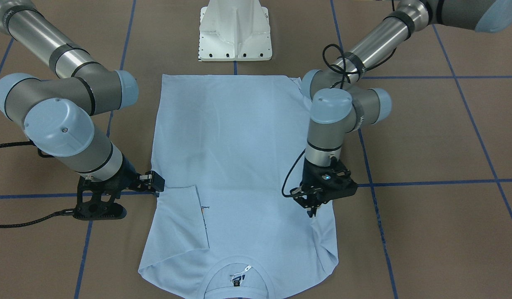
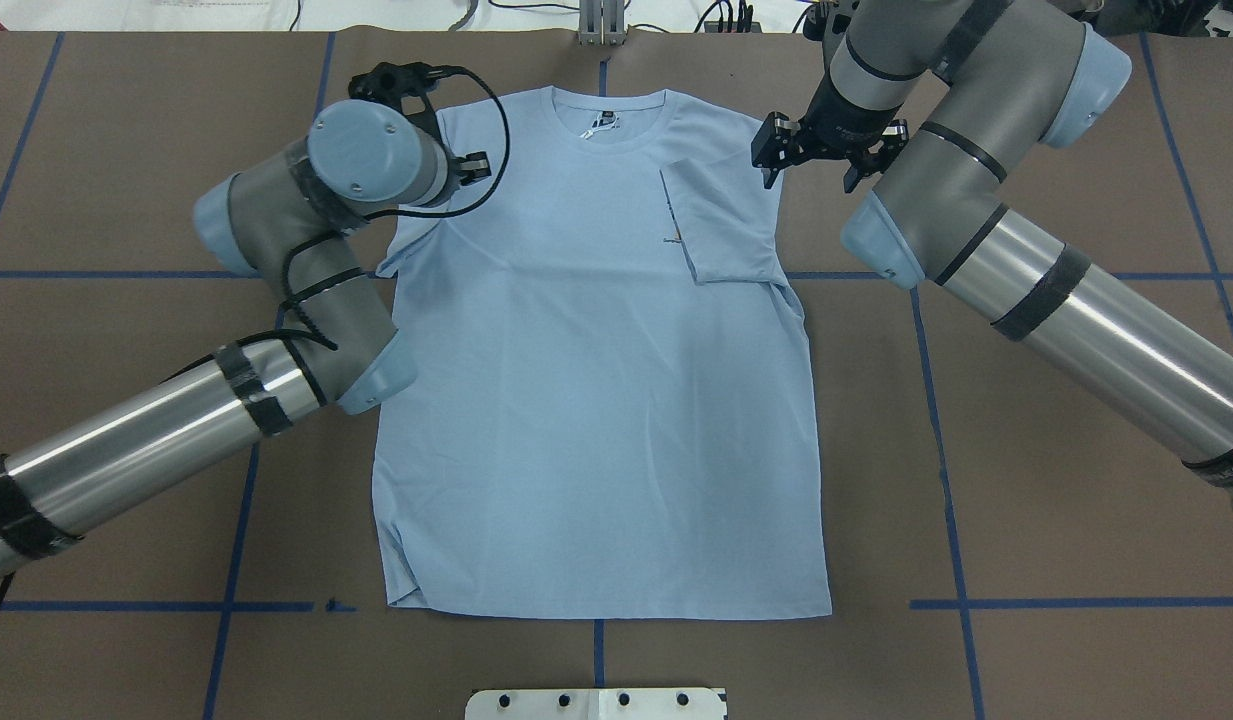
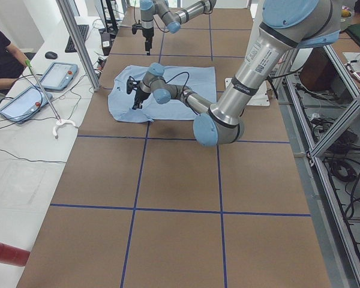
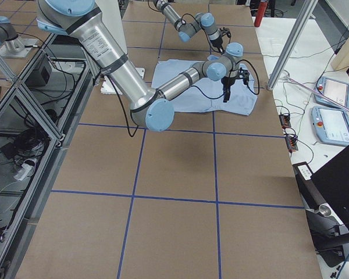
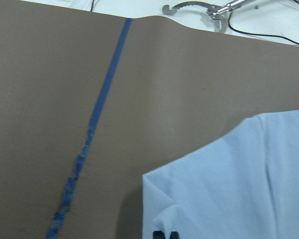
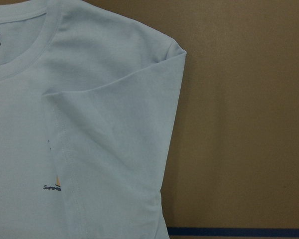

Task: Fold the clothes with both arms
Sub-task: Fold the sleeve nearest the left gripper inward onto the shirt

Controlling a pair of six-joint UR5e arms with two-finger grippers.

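Note:
The light blue T-shirt lies flat, front up, on the brown table, collar away from the robot. Its sleeve on my right side is folded in over the chest, partly covering the small print. My right gripper is open and empty, just off the shirt's edge beside that fold. My left gripper points down at the other sleeve. Its tips are shut on a small raised fold of the sleeve's edge.
The white pedestal base stands at the hem end of the shirt. Blue tape lines cross the table. An operator, tablets and a red cylinder are on the side bench beyond the collar end.

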